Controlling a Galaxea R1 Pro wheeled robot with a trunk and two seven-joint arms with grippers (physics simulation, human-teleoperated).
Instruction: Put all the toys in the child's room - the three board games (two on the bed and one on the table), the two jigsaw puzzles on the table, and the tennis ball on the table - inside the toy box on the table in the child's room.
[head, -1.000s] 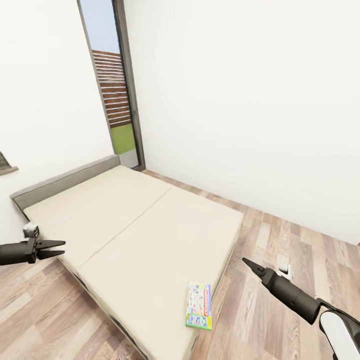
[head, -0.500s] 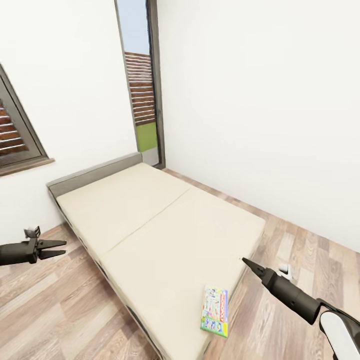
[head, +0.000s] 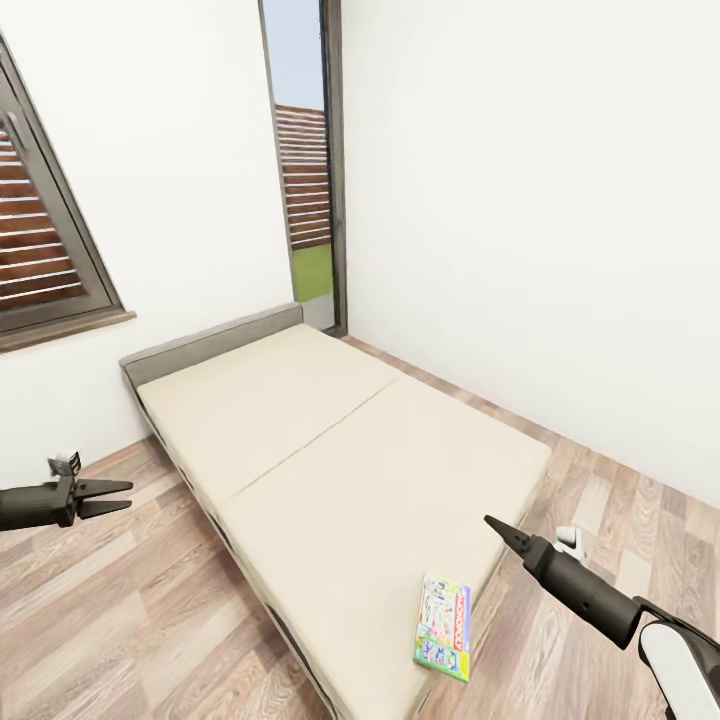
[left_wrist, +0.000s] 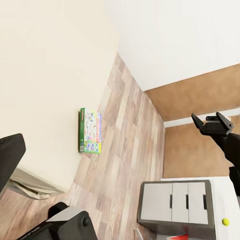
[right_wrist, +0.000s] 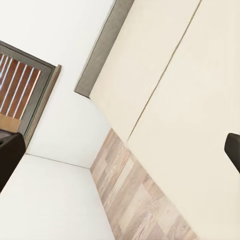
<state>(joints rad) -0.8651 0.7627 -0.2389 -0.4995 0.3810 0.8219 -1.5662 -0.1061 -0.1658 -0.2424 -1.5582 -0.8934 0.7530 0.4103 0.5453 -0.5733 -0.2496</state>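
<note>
One board game (head: 443, 628), a flat green-edged white-and-red box, lies on the near corner of the beige bed (head: 340, 450). It also shows on the bed's edge in the left wrist view, board game (left_wrist: 90, 131). My left gripper (head: 128, 496) hangs open over the floor left of the bed, holding nothing. My right gripper (head: 489, 521) hovers open and empty just past the bed's near right edge, above the box. The left wrist view catches the right gripper (left_wrist: 212, 120), the table (left_wrist: 220, 200) with white drawers and the tennis ball (left_wrist: 226, 221) on it.
A tall glazed door (head: 305, 170) stands in the far corner and a dark-framed shuttered window (head: 45, 240) is on the left wall. A small white part of my right gripper shows against the plank floor right of the bed. White walls run behind and to the right.
The whole picture has shifted right, so the camera turned left: the shuttered window has come into view. Both grippers keep their places in the picture, and the box lies unmoved on the bed.
</note>
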